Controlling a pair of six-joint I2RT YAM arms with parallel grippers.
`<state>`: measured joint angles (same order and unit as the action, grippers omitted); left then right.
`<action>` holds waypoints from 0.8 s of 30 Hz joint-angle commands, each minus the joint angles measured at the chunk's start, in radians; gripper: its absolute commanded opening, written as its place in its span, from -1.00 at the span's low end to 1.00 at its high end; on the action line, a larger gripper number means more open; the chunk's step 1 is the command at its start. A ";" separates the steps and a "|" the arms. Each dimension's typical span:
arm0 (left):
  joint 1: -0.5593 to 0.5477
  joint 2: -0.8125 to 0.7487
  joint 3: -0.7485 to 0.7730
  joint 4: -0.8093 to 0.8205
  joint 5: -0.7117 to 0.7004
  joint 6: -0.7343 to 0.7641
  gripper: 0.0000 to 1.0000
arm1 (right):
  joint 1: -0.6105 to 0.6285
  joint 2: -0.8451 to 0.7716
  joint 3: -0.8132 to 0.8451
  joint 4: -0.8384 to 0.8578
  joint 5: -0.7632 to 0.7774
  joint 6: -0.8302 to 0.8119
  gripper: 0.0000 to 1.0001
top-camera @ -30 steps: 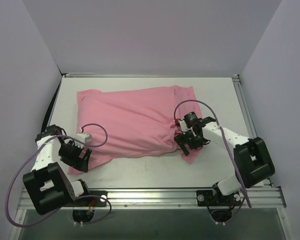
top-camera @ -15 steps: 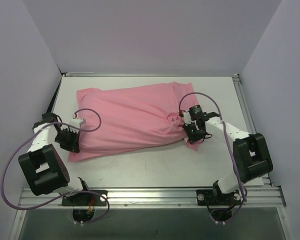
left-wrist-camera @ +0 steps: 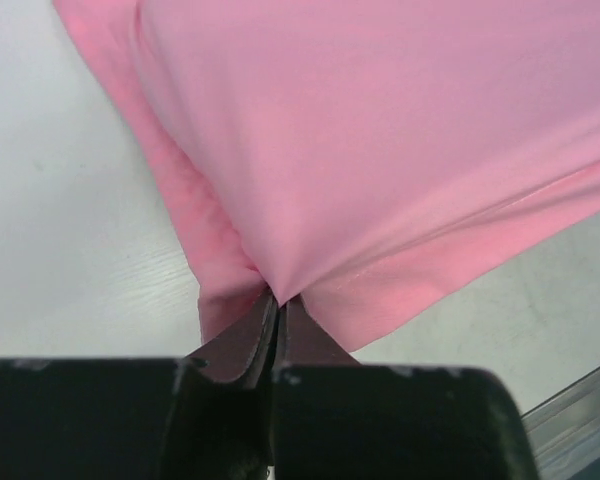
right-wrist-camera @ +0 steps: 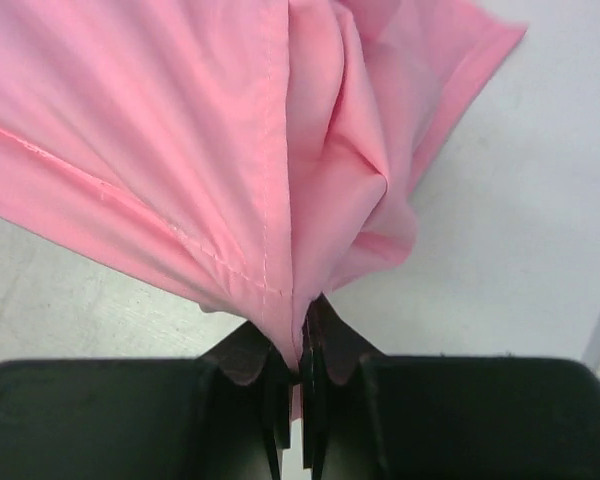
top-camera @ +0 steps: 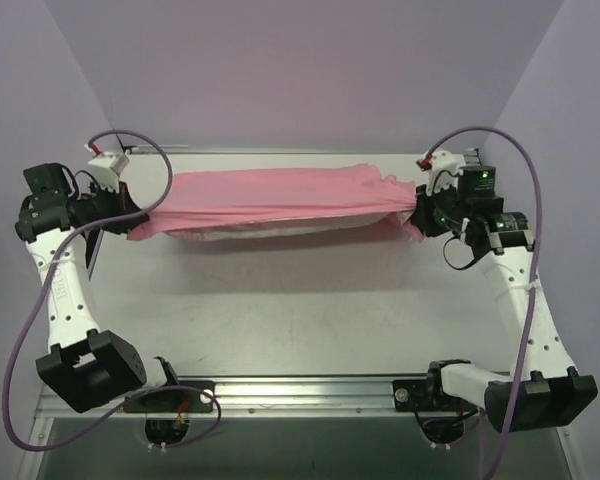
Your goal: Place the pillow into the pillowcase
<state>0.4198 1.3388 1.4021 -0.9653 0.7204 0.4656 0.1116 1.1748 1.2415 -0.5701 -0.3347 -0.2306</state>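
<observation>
The pink pillowcase (top-camera: 280,195) hangs stretched in a long band above the back of the table, held by its two ends. A white strip of the pillow (top-camera: 255,231) shows under its lower edge; the rest of the pillow is hidden inside the cloth. My left gripper (top-camera: 130,222) is shut on the left end. In the left wrist view the pillowcase (left-wrist-camera: 380,150) bunches into the left gripper (left-wrist-camera: 277,300). My right gripper (top-camera: 420,212) is shut on the right end, where the pillowcase (right-wrist-camera: 180,130) gathers in folds into the right gripper (right-wrist-camera: 305,320).
The white table (top-camera: 300,310) lies below the raised cloth. Lilac walls close in the left, right and back. A metal rail (top-camera: 300,395) runs along the front edge and another rail (top-camera: 485,210) along the right. Purple cables loop above both wrists.
Both grippers have shut on the pillowcase ends, then risen and pulled apart toward the back. The cloth left the table and is now stretched taut between them.
</observation>
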 commanded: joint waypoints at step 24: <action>-0.223 0.460 0.444 0.596 -0.403 -0.363 -1.00 | -0.210 0.652 0.722 0.263 0.223 0.040 -1.00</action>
<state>0.2241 1.6573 1.7260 -0.5114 0.4965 0.1322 -0.0864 1.6993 1.8568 -0.4194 -0.2123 -0.2523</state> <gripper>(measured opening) 0.007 0.041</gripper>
